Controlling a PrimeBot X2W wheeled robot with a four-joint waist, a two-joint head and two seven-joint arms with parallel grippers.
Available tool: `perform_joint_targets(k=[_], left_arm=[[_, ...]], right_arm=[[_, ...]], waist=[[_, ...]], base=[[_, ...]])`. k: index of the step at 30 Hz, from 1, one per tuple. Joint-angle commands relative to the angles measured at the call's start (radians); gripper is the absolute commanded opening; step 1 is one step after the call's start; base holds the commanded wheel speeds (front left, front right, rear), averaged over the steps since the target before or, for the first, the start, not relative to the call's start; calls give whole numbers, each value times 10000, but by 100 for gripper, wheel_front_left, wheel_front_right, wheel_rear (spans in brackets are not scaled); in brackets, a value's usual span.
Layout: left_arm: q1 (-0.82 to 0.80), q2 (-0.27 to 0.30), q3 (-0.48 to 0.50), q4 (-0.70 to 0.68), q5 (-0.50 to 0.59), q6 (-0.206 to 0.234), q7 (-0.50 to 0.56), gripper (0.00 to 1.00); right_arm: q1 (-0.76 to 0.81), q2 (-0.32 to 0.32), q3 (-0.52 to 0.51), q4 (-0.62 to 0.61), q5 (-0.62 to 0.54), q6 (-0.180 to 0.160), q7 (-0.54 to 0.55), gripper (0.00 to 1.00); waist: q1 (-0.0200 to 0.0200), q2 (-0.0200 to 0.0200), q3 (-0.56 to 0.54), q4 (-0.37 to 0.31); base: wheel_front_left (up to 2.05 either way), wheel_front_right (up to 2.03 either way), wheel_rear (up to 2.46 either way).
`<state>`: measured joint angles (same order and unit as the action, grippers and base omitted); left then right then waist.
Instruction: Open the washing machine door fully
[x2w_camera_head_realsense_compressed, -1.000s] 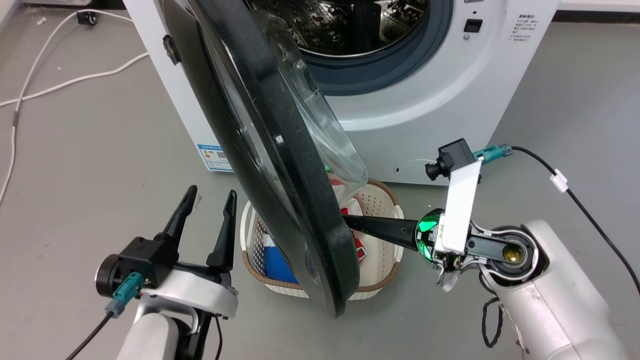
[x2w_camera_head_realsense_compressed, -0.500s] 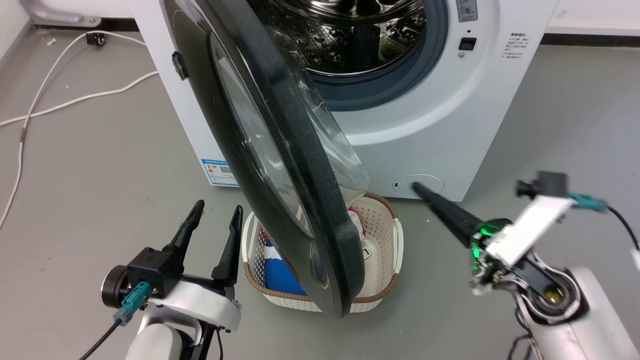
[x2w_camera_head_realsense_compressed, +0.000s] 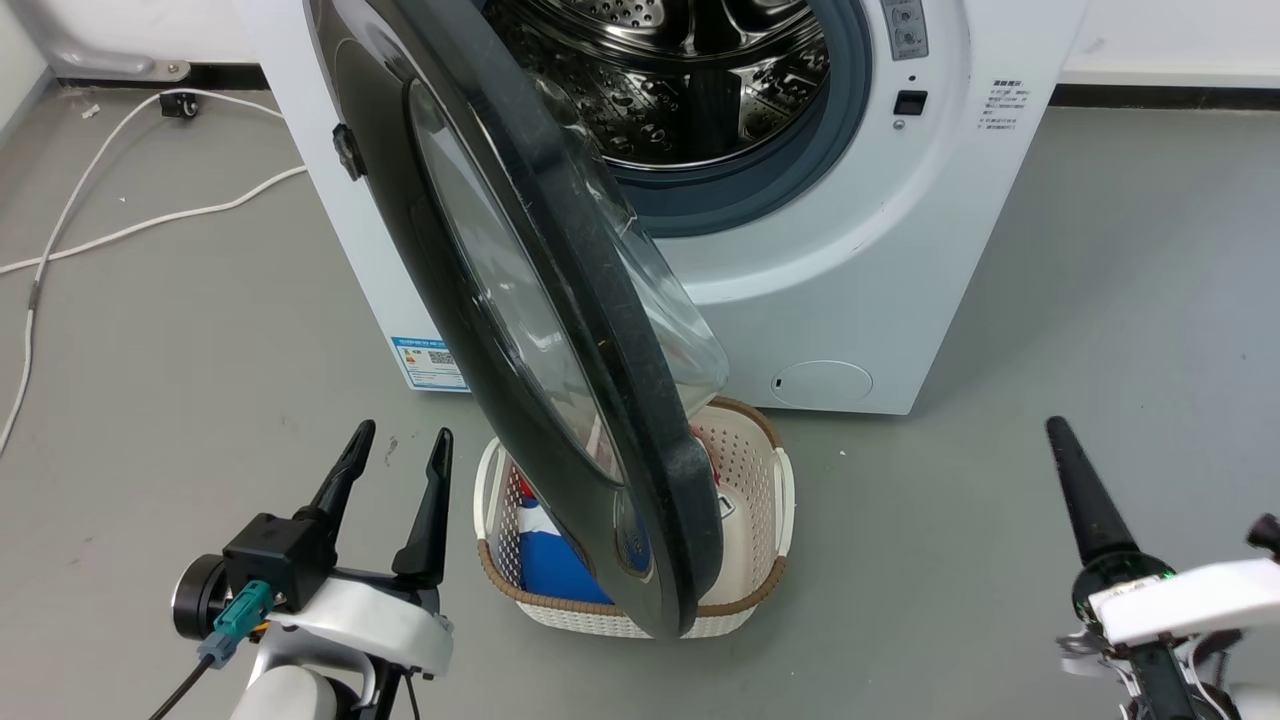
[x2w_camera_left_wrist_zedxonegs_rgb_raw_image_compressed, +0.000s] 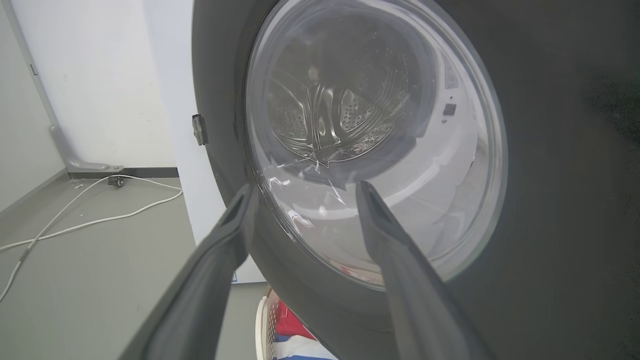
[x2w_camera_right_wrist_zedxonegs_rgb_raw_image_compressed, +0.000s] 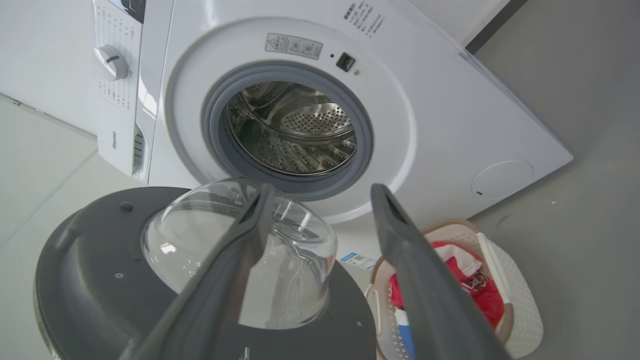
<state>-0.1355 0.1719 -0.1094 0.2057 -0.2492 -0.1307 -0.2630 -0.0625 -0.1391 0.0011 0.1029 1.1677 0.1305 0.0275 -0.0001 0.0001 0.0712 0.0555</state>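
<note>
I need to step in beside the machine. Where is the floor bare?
Bare floor right of the laundry basket, between washing machine and right tool; also between white cable and left tool. Crowded under the washing machine door.

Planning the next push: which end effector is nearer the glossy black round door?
The left end effector, open beside the glossy black round washing machine door; the right end effector stands well off.
</note>
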Motion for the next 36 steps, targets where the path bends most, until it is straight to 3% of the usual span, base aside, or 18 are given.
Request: perform_joint_targets(k=[1, 4, 8, 13, 16, 20, 36], left_arm=[[86, 16, 47, -5, 42, -1, -23, 100], [105, 30, 106, -29, 76, -1, -23, 100], [179, 41, 199, -41, 81, -1, -23, 100], [289, 88, 255, -14, 107, -1, -23, 100], [392, 132, 269, 20, 121, -1, -23, 100], [479, 176, 285, 83, 138, -1, -23, 100], [546, 243, 424, 253, 202, -1, -23, 100]], right_arm=[[128, -82, -50, -92, -293, 4, -180, 100], [423, -340, -277, -303, -2015, 3, -1042, 100], [710, -367, -1057, -545, -5493, 3, -2020, 100], [1058, 242, -2008, -1588, -9185, 3, -1866, 100], [1289, 528, -2005, -2254, -10506, 1, -1593, 100], [1598, 742, -1630, -2572, -11167, 1, -1319, 100], [1779, 901, -924, -1866, -10783, 1, -1320, 100]], waist=[[1, -1, -1, -9], [1, -1, 0, -30], [1, -1, -42, -70], [1, -1, -166, -132], [1, -1, -252, -162], [1, -1, -373, -167], [1, -1, -470, -171]], base=[[0, 0, 0], [0, 0, 0], [0, 0, 0], [0, 0, 0], [0, 0, 0], [0, 0, 0], [0, 0, 0]])
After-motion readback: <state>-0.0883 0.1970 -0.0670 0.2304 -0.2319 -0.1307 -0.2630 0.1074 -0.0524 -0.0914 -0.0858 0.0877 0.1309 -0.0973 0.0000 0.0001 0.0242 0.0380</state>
